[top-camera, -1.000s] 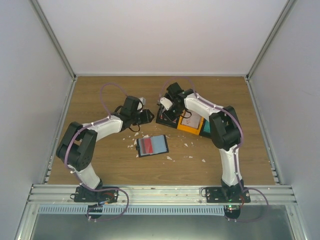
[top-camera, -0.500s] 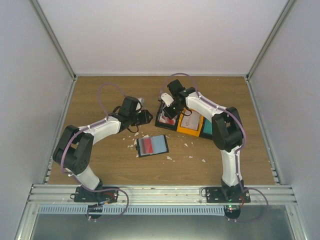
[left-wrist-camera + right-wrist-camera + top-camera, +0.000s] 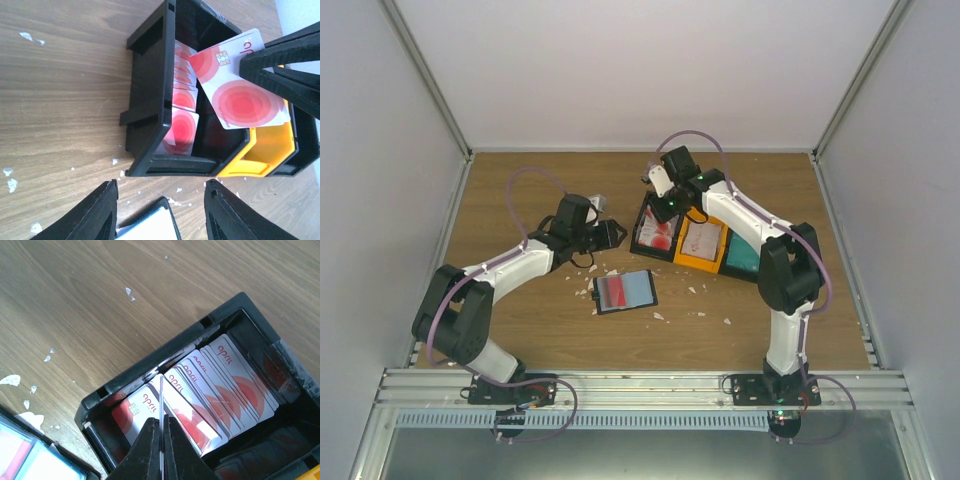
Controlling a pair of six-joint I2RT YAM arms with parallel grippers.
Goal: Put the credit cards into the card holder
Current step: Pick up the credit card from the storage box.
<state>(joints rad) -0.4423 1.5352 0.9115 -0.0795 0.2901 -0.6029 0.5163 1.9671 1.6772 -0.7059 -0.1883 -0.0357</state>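
Now, mid-pick — right gripper (image 3: pixel 161 429) clamps a credit card (image 3: pixel 239 92) over the tray (image 3: pixel 148 100); next, hand it to the left gripper; left gripper (image 3: pixel 160 200) agape.

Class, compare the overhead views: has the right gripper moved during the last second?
Yes. The right gripper, pinching a credit card, has shifted toward the far rim of the black tray.

Bottom edge cuts off the card holder (image 3: pixel 148 228) (only a corner shows).
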